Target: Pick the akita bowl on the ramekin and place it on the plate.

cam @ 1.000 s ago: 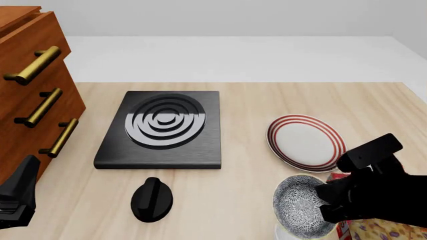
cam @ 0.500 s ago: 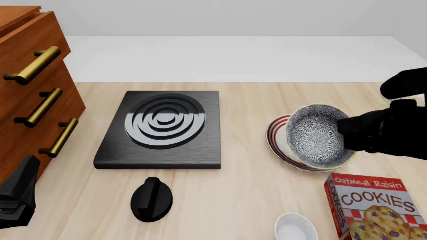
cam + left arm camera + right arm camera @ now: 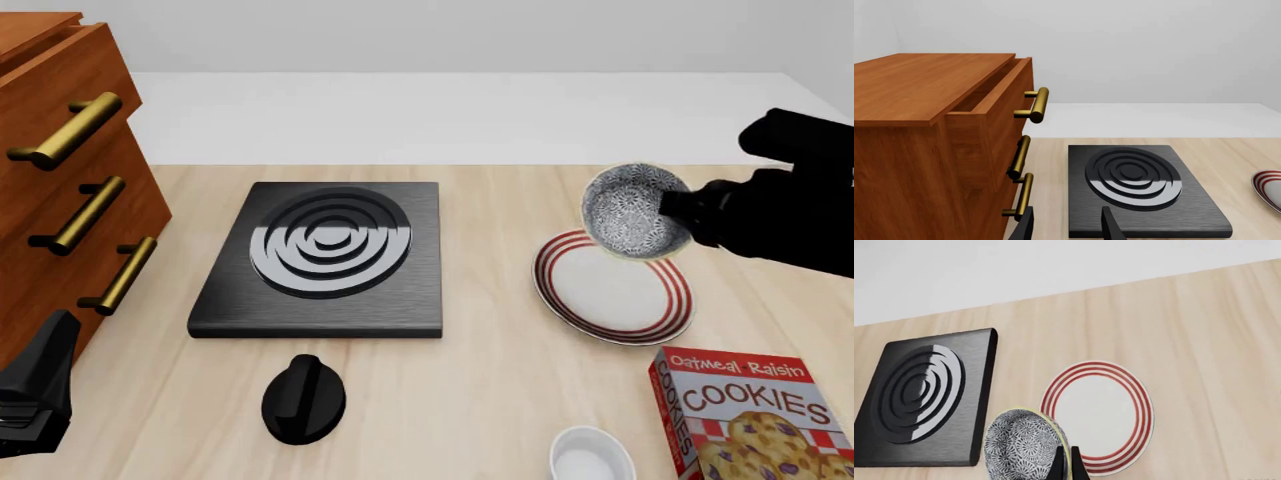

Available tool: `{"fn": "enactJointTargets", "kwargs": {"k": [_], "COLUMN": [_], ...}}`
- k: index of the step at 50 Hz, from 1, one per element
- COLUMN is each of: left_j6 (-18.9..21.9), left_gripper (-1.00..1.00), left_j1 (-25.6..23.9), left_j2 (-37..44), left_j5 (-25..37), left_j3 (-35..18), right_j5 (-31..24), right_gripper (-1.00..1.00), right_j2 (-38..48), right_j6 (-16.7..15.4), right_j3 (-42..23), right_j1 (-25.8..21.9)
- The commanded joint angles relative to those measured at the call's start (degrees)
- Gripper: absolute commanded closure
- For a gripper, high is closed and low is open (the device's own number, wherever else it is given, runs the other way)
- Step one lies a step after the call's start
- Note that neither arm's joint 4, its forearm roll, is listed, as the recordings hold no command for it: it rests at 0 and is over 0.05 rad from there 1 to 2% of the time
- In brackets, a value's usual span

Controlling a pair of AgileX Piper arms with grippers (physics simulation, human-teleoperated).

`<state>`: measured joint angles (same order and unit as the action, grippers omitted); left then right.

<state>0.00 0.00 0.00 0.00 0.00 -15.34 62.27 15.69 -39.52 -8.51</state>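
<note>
We see the right claw point(image 3: 678, 212) clenched on the akita bowl's point(image 3: 635, 211) rim, holding it tilted above the plate's point(image 3: 613, 288) far edge. The ramekin point(image 3: 591, 462) sits bare on the table point(image 3: 481, 380); the left claw point(image 3: 1066, 227) is released.

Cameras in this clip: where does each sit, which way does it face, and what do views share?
Front: above and behind the arms, facing forward-down; right gripper holds the akita bowl above the plate.
Left wrist: low, facing the drawer cabinet and stove burner; fingers show.
Right wrist: looking down at the plate; bowl in its fingers.
All share burner and plate.
</note>
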Motion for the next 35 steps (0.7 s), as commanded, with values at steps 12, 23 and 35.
{"fn": "enactJointTargets", "kwargs": {"k": [12, 23, 35], "left_j6": [0.00, 0.00, 0.00], "left_gripper": [-1.00, -1.00, -1.00], "left_j1": [0.00, 0.00, 0.00], "left_j2": [0.00, 0.00, 0.00], "left_j5": [0.00, 0.00, 0.00], "left_j3": [0.00, 0.00, 0.00], "right_j5": [13.73, 17.86, 21.79], "right_gripper": [1.00, 1.00, 1.00], "right_j2": [13.72, 19.01, 25.76], "right_j6": [8.08, 9.77, 10.47], "right_j3": [2.88, 4.05, 3.59], "right_j1": [6.05, 6.14, 7.32]}}
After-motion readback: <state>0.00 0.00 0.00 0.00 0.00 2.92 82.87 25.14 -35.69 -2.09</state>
